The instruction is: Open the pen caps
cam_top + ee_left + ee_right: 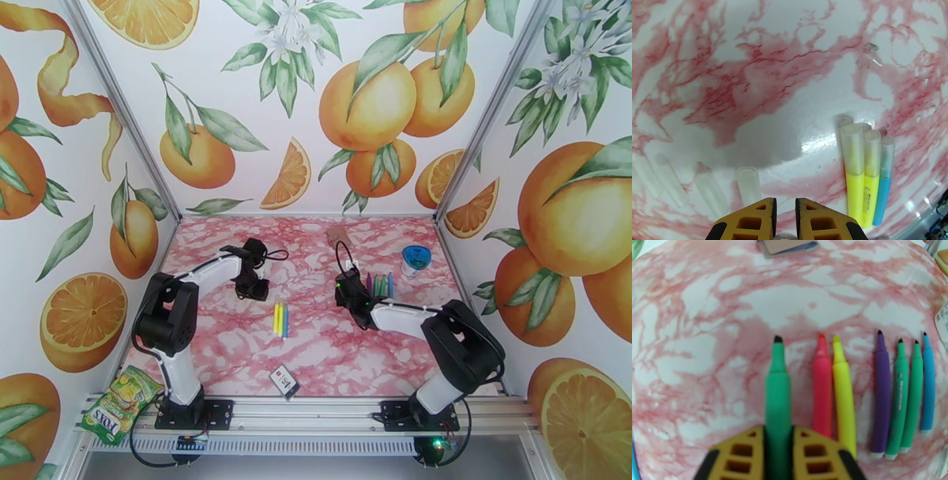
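Jaws of the right gripper pinch the barrel of a green marker at the bottom middle of the right wrist view, its bare dark tip pointing up the frame. Just right of it a pink marker and a yellow marker lie touching. Further right lies a group of four uncapped markers: purple, two green and blue. At the bottom of the left wrist view, the left gripper has its jaws slightly open, a clear gap between them. Above and to their left, a row of loose clear pen caps rests on the pink marble table. At lower right, three capped markers, two yellow and one blue, lie touching, clear caps still on. A blue-lidded container stands toward the upper right of the tabletop in the top view.
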Controlling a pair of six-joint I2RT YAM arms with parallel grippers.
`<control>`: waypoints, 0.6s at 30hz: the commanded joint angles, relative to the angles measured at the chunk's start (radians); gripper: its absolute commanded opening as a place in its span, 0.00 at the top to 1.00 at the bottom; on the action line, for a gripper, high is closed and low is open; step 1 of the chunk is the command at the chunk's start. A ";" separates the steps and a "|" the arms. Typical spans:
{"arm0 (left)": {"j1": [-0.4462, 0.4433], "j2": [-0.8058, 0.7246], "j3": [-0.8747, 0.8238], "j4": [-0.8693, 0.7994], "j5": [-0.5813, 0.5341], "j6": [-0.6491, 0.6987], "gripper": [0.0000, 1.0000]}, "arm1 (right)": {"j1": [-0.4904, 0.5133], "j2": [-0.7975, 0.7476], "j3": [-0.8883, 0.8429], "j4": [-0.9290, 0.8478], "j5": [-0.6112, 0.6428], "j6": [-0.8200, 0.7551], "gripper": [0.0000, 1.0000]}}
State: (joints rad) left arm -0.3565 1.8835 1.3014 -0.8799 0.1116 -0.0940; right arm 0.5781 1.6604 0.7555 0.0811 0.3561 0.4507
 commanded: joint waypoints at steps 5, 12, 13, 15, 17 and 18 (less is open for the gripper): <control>-0.008 0.030 0.024 -0.010 -0.025 0.011 0.99 | -0.017 0.059 0.046 0.005 -0.024 0.017 0.93; -0.011 0.055 0.024 -0.014 -0.037 0.010 0.95 | -0.021 0.090 0.059 -0.006 -0.023 0.022 0.90; -0.012 0.057 0.024 -0.015 -0.040 0.010 0.94 | -0.022 0.093 0.061 -0.007 -0.022 0.022 0.89; -0.012 0.062 0.024 -0.013 -0.043 0.008 0.93 | -0.023 0.099 0.064 -0.013 -0.021 0.022 0.88; -0.013 0.066 0.027 -0.014 -0.045 0.007 0.91 | -0.023 0.104 0.068 -0.019 -0.019 0.022 0.88; -0.015 0.068 0.027 -0.013 -0.046 0.007 0.91 | -0.023 0.107 0.070 -0.022 -0.018 0.022 0.87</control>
State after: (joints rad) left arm -0.3634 1.9385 1.3014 -0.8822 0.0776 -0.0940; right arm 0.5613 1.7432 0.7944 0.0776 0.3370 0.4568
